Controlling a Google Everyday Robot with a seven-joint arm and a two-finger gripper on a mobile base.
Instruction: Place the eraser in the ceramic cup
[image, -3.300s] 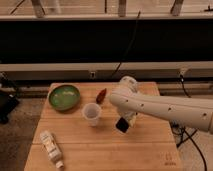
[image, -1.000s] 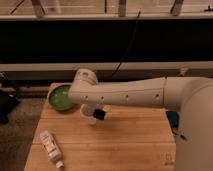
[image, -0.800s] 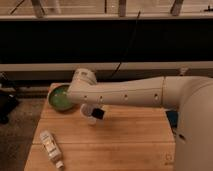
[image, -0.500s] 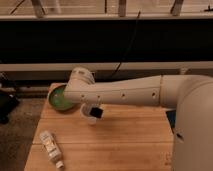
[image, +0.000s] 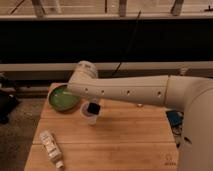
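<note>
The white ceramic cup (image: 90, 118) stands on the wooden table (image: 125, 142), just right of the green bowl. The black eraser (image: 93, 108) stands upright at the cup's mouth, its lower end at or inside the rim. My gripper (image: 92, 103) hangs from the end of the white arm directly above the cup, at the eraser's top. It is mostly hidden by the arm, which reaches in from the right across the table's far half.
A wide green bowl (image: 61, 98) sits at the table's far left, close to the cup. A pale cream bottle (image: 50, 146) lies at the front left. The arm hides the table's far edge. A dark wall panel runs behind.
The arm's end has shifted a little to the left and the eraser sits slightly higher at the cup's mouth than one second ago. The cup, bowl and cream bottle have not moved.
</note>
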